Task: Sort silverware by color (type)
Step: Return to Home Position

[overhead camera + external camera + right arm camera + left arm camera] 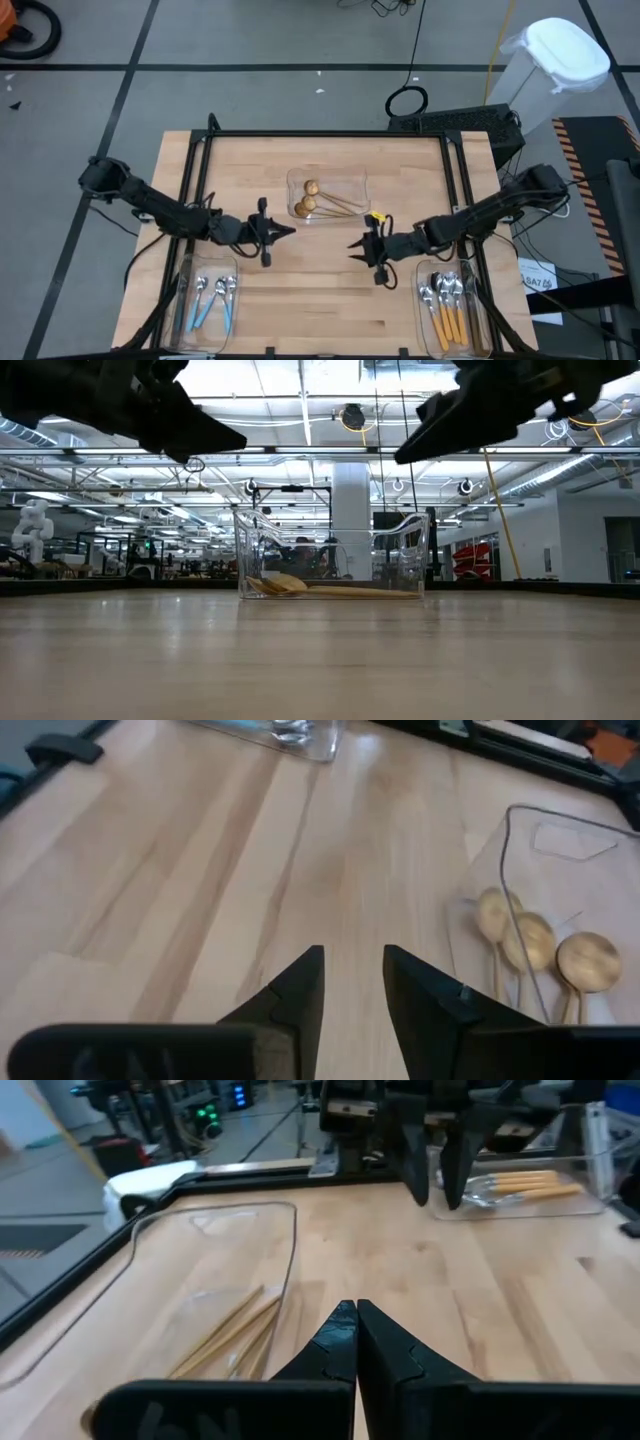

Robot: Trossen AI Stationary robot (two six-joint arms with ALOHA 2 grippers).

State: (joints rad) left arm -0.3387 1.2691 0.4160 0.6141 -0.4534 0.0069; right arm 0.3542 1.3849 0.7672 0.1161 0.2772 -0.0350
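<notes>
Three all-gold spoons lie in the clear middle tray, bowls toward the table's left; the right wrist view shows their bowls, the left wrist view their handles. Blue-handled spoons lie in the near left tray, orange-handled ones in the near right tray. My left gripper hovers shut above bare wood, just near of the middle tray, pointing right. My right gripper faces it from the right, open and empty.
A black frame borders the tabletop at the far edge and along both sides. Bare wood lies between the two near trays. In the low view the middle tray stands at mid-table, with both arms above it.
</notes>
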